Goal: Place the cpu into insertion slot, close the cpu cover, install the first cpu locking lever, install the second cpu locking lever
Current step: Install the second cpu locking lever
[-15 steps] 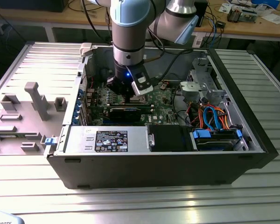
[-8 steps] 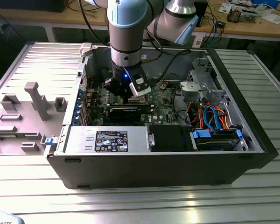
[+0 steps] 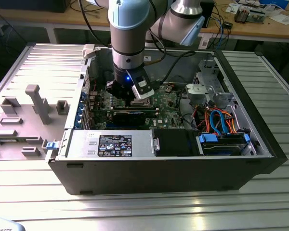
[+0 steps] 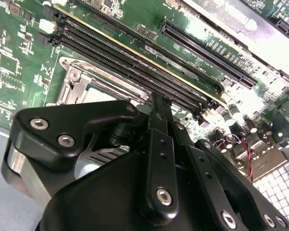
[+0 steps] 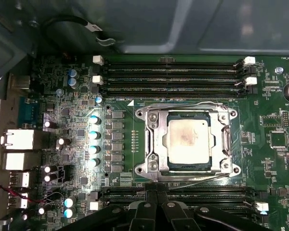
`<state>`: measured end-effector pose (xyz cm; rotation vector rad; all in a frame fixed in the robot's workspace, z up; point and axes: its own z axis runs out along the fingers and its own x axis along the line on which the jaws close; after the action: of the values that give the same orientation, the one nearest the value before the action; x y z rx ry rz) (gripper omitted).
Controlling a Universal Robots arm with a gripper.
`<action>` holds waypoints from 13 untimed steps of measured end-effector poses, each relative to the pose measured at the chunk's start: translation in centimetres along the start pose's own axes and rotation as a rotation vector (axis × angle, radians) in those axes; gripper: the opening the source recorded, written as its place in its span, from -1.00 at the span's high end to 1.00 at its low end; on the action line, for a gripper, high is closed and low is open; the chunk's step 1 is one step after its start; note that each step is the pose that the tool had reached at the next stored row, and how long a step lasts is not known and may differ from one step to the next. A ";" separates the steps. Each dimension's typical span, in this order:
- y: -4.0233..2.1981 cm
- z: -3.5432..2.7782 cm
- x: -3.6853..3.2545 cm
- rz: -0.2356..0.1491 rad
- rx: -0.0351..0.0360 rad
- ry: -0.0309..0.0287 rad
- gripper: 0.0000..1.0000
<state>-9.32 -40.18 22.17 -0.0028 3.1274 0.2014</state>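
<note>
The cpu (image 5: 189, 140), a flat square chip with a silver-grey top, lies seated in its socket on the green motherboard (image 5: 274, 120). The cpu cover (image 5: 154, 139), a thin silvery frame with a square opening, lies flat around the chip, its edges bordering all four sides. Thin wire locking levers (image 5: 183, 104) run along the socket's sides. Rows of black memory slots (image 5: 168, 72) flank the socket on two opposite sides. The end effector (image 5: 156, 199) hangs just beside the socket over one bank of slots, its black fingers (image 4: 156, 113) pressed together with nothing between them. In the exterior view the arm (image 3: 127, 33) reaches down into the open computer case (image 3: 260, 144), which rests on a ribbed metal surface (image 3: 135, 207).
</note>
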 end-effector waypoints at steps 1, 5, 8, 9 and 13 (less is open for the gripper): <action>0.00 0.00 0.01 -0.001 -0.0014 0.0001 0.79; -0.11 -0.01 0.03 -0.005 -0.0058 0.0006 0.79; -0.32 -0.04 0.06 -0.009 -0.0094 0.0011 0.79; -0.45 -0.06 0.07 -0.010 -0.0134 0.0013 0.79; -0.94 -0.11 0.11 -0.015 -0.0351 0.0019 0.79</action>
<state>-9.43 -41.13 22.15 -0.0261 3.1243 0.2562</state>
